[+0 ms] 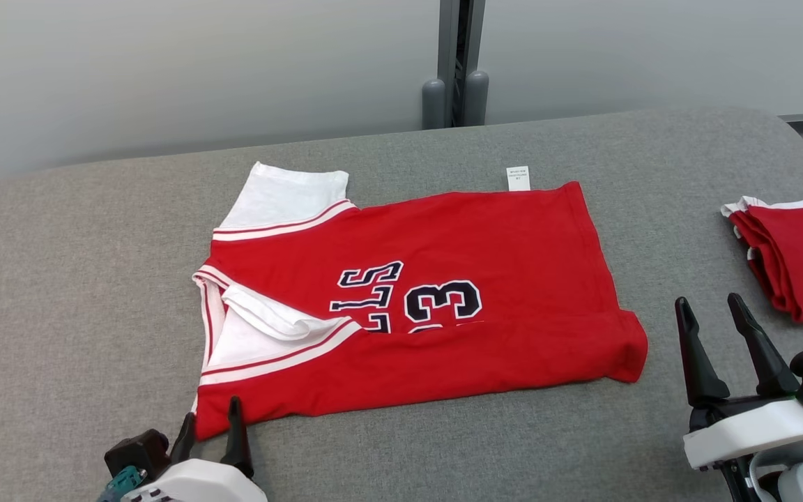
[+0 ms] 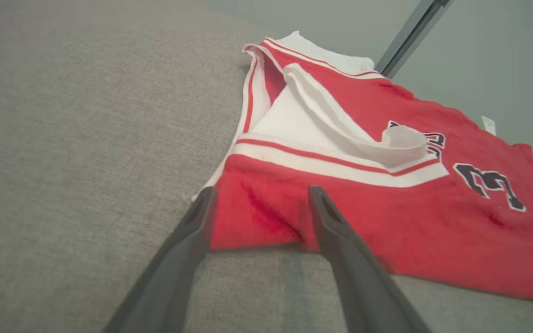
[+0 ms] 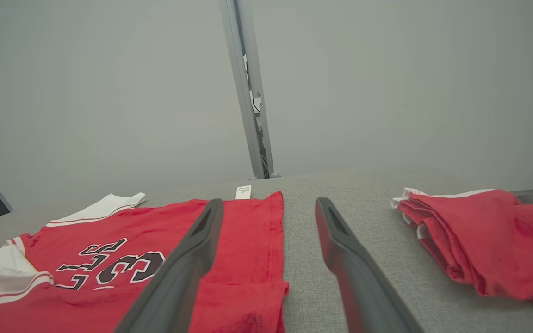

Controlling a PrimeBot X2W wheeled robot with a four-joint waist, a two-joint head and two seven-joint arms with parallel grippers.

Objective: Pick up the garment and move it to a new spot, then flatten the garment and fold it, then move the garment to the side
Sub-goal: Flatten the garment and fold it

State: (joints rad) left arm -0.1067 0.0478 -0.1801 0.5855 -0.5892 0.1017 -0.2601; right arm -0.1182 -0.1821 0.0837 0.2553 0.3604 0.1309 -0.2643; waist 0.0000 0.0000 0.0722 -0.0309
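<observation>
A folded red pile (image 1: 799,258) rests on the grey table (image 1: 60,314).

Light was soft, even and fairly bright. The garment (image 1: 443,279) cast a thin shadow along its near edge. In the 2 wrist views the fingers (image 2: 174,273) were blurred; the left view was soft throughout.

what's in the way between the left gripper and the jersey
Nothing visible. The left gripper is open, its fingers either side of the near corner of the jersey, with only bare grey table around. The folded red pile lies off near the right gripper.
</observation>
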